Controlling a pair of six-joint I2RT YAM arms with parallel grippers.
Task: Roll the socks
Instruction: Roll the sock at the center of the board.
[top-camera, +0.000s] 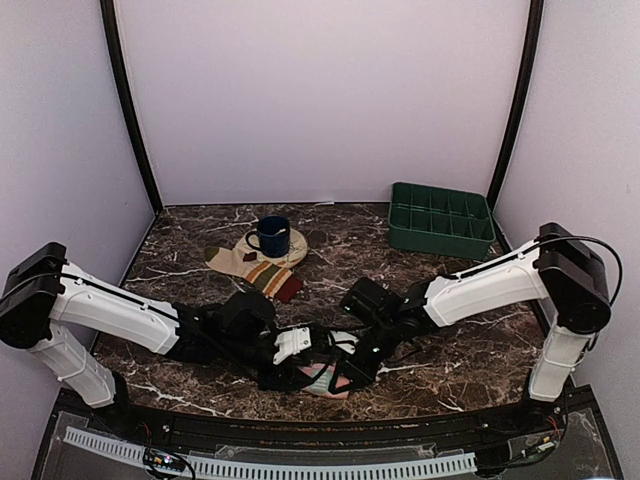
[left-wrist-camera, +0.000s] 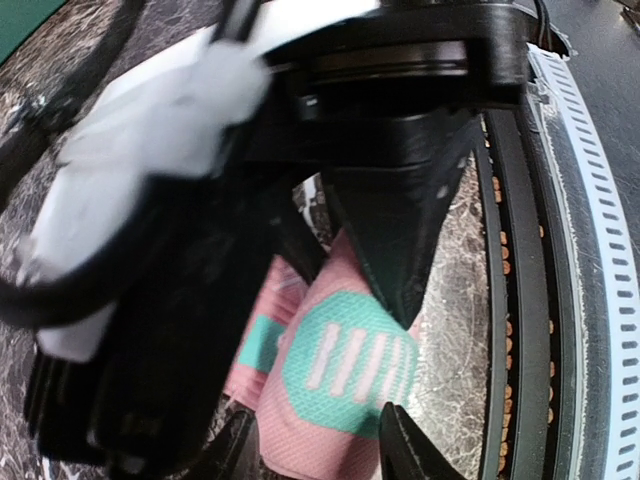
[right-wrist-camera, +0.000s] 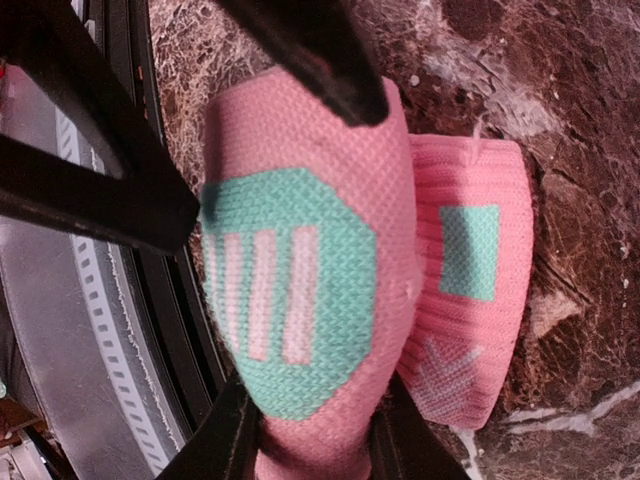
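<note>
pink sock (right-wrist-camera: 300, 250) lies on the marble table (top-camera: 450, 350) at the near edge, about centre, between the two arms; it is folded, the part with the mint octagon lying against a ribbed part with a small mint square; right gripper (right-wrist-camera: 310, 440) has the sock nipped between its fingers, cloth squeezed narrow there, jaws close together on it; left gripper (left-wrist-camera: 320, 450) comes in from the other side, fingers about half apart with one on each side of the sock and against the cloth; cannot tell whether it really grips or only straddles; in the left wrist view one finger of the right gripper hangs right over the mint patch; the two grippers are nose to nose, nearly touching; striped sock (top-camera: 258, 268) lies flat at back left, well apart from the pink one, maroon toe pointing toward the front; its far end is at the tan coaster (top-camera: 295, 247), which carries a blue mug (top-camera: 270, 237); green tray (top-camera: 440, 237) with compartments sits at back right
</note>
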